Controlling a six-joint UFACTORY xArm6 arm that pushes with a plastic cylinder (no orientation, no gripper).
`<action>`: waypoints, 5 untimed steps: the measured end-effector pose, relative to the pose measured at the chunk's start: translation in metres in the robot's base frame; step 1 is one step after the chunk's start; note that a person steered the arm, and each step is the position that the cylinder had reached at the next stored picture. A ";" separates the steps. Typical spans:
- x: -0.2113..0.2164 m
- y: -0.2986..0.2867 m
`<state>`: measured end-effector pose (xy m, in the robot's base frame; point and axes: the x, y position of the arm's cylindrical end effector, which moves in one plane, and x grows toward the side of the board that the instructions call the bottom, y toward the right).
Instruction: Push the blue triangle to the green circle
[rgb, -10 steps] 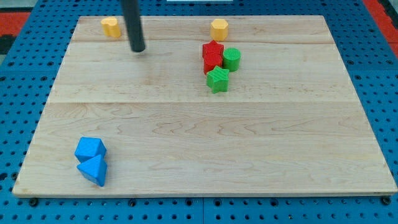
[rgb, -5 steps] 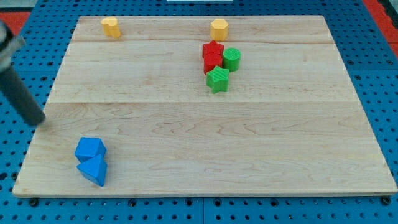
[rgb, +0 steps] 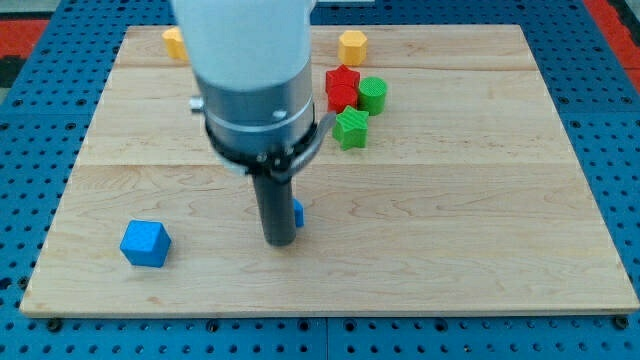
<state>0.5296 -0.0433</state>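
Tip (rgb: 279, 240) hides blue triangle (rgb: 297, 213).

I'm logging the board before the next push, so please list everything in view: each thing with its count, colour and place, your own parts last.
Blue triangle: 1, blue, near the board's middle, mostly hidden behind my rod, only a sliver showing at its right.
Blue cube: 1, blue, bottom left of the board.
Green circle: 1, green, upper middle, right of the red blocks.
Green star-like block: 1, green, just below the red blocks.
Red blocks: red, count and shape unclear, touching the green circle's left side.
Yellow blocks: 2, yellow, at the view's top; one above the red blocks, one at the left, partly hidden by my arm.
Wooden board: 1, light wood, on a blue pegboard.
My tip: 1, dark, right against the blue triangle's left side.
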 end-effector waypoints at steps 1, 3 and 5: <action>-0.005 -0.028; -0.050 -0.012; -0.055 0.112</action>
<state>0.4747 0.0687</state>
